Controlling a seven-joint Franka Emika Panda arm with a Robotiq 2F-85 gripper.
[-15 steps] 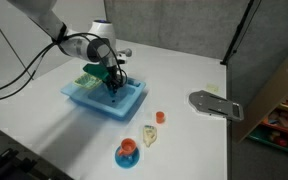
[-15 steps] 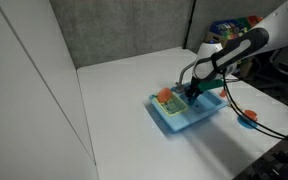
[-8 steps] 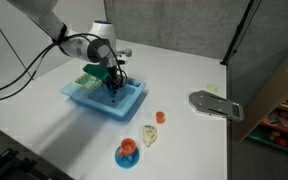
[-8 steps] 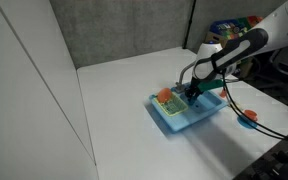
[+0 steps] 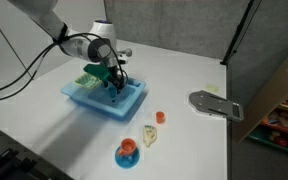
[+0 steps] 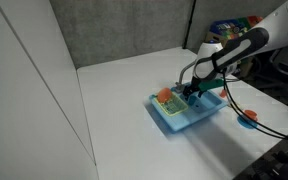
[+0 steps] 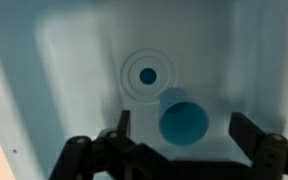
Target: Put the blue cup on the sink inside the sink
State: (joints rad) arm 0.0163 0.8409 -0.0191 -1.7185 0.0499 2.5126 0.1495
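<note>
In the wrist view the blue cup point(image 7: 184, 122) stands mouth up on the floor of the sink point(image 7: 74, 60), just beside the round drain point(image 7: 148, 74). My gripper point(image 7: 184, 130) is open. Its dark fingers point(image 7: 246, 128) stand wide on either side of the cup and touch nothing. In both exterior views the gripper point(image 5: 114, 86) point(image 6: 191, 93) reaches down into the basin of the light blue sink point(image 5: 94, 103) point(image 6: 169, 121). The hand only partly hides the cup there.
A green item point(image 5: 88, 74) lies in the sink's side compartment. On the white table sit an orange cup point(image 5: 160, 117), a yellowish toy point(image 5: 150, 135), a blue plate point(image 5: 128, 156) with an orange thing on it, and a grey flat object point(image 5: 214, 104).
The jaws have opened fully, and the blue cup now stands free in the basin. The arm has barely moved.
</note>
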